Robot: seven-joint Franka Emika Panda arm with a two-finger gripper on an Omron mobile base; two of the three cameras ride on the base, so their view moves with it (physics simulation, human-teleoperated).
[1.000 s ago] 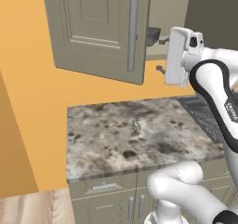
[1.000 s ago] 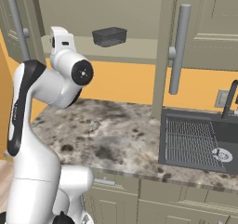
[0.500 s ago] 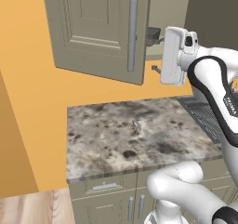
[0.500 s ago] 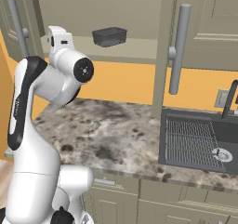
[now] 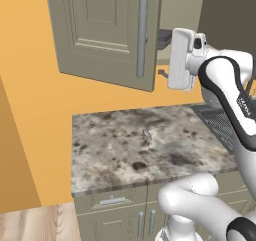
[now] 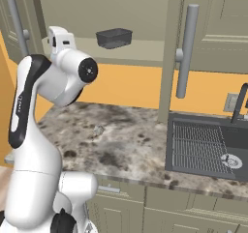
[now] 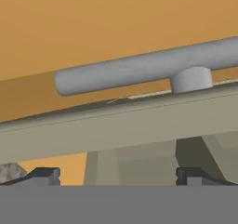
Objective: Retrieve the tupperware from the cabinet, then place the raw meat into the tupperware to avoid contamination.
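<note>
Your gripper [image 7: 118, 175] has its fingers spread wide and empty, raised beside the left door's handle [image 7: 139, 67], since the cabinet [image 6: 145, 50] stands open. The tupperware [image 6: 114, 37] sits on the shelf, right of the hand, ready to reach.

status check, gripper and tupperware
Gripper open, empty, facing left door's bar handle. Tupperware on cabinet shelf, untouched. Left door open, nothing blocking.

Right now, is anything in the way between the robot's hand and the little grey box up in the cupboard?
No. The gripper, jaws open, faces the edge of the open left door and its bar handle. The tupperware sits on the shelf behind, with nothing else around it.
</note>
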